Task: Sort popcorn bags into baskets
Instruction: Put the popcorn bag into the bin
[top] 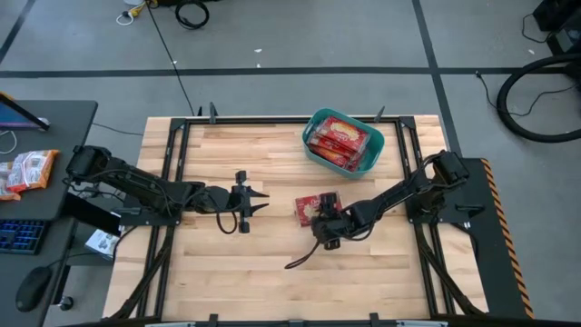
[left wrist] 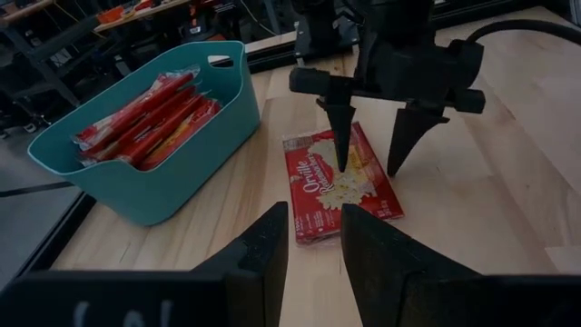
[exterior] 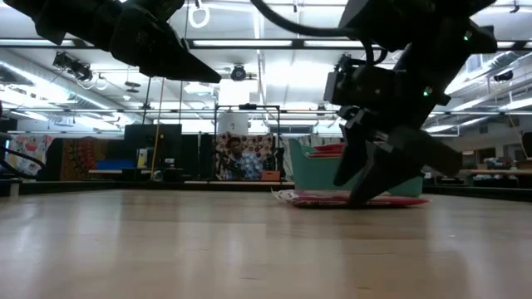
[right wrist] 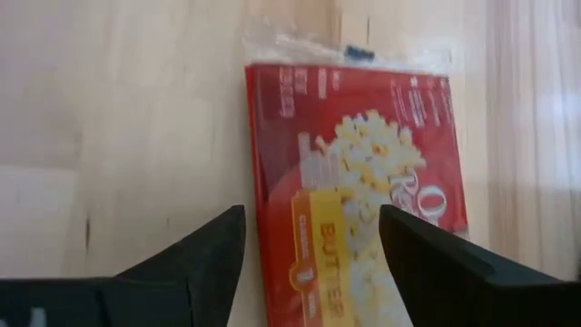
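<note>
- My right tool [top: 320,218] is down over a flat red rectangular popcorn bag [top: 311,205] with a yellow-cream popcorn picture, lying flat on the light wooden plank desk [top: 272,272] about mid-desk, slightly right of centre.
- Right tool fingers [left wrist: 341,136] are spread apart, pointing down, one near the bag's edge, the other over the bag itself; nothing clamped. In the low view the fingertips reach the bag's level, but I can't tell whether they touch it.
- Right wrist view: bag [right wrist: 363,209] sits only partly between the two dark fingers, printed side up, clear sealed edge at its far end.
- My left tool [top: 243,203] hangs above the desk left of centre, pointed at the loose bag, well apart from it. Fingers [left wrist: 263,250] stand partly apart with a narrow gap, nothing between them.
- Teal plastic rectangular tub [top: 313,145] with rounded corners sits at the far side of the desk, right of centre, beyond the loose bag and apart from it.
- Tub holds a stack of more red popcorn packets [top: 340,141], lying on each other, some tilted against the wall; left wrist view shows them [left wrist: 145,118] leaning lengthwise inside.
- Low view: loose bag [exterior: 332,199] lies flat just in front of the tub [exterior: 312,170].
- Off the desk on the left, orange-and-white snack packets [top: 25,171] lie on a dark side table [top: 73,118] near a keyboard [top: 20,236].
</note>
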